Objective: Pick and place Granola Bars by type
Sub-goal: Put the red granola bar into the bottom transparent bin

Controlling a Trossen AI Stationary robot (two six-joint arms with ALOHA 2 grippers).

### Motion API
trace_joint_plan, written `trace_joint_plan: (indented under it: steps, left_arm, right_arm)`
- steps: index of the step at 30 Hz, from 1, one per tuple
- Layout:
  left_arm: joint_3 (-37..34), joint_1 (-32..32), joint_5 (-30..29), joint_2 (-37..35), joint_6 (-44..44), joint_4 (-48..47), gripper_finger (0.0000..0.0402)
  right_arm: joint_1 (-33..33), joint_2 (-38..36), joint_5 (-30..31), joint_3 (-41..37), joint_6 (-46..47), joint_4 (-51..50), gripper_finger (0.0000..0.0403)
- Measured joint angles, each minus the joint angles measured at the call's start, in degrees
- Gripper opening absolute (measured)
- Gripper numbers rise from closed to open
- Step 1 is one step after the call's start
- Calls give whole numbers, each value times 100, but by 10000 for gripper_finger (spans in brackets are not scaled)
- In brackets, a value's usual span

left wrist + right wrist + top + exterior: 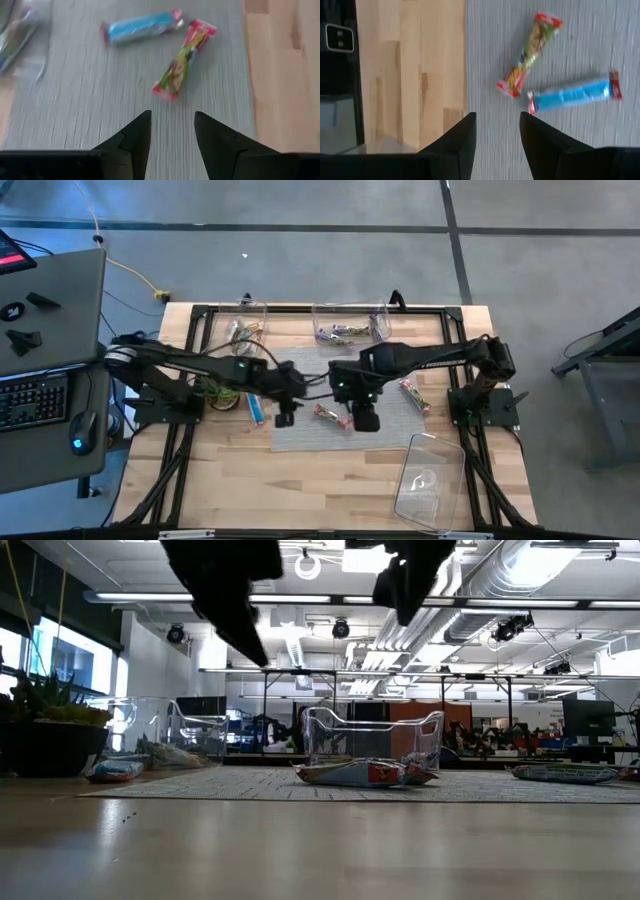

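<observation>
A green/red bar (182, 62) (530, 55) and a blue bar (142, 27) (575, 95) lie flat, close together, on the grey mat (300, 435). In the high view the green/red bar (325, 414) lies between the two grippers, and the right arm hides the blue one. My left gripper (285, 418) (172, 116) hovers open just left of them. My right gripper (366, 422) (497, 116) hovers open just right of them. In the low view both grippers are raised above the bars (365, 773). Another blue bar (258, 408) lies at the mat's left edge, and another bar (413, 395) on the mat's right part.
Two clear bins stand at the far edge, the left bin (243, 330) and the middle bin (350, 330), each with bars inside. A third clear bin (430, 480) sits at the near right. A green plant (215, 392) stands left of the mat. Bare wood lies near the mat.
</observation>
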Motion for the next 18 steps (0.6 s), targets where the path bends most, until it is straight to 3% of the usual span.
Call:
trace_joint_plan:
  steps: [4, 7, 13, 18]
  left_arm:
    - [0, -46, 477, 701, 869, 1207, 145]
    - [11, -41, 436, 1188, 1265, 2003, 145]
    - [-6, -38, 347, 1861, 1436, 2312, 145]
    - [-4, -38, -85, 1973, 1370, 2284, 145]
  right_arm:
    - [-8, -267, 344, 0, 208, -383, 134]
    - [-1, -477, 676, 0, 474, -429, 134]
    - [93, -935, 1146, 2, 616, -464, 133]
    - [126, -1166, 2272, 2, 1033, -516, 133]
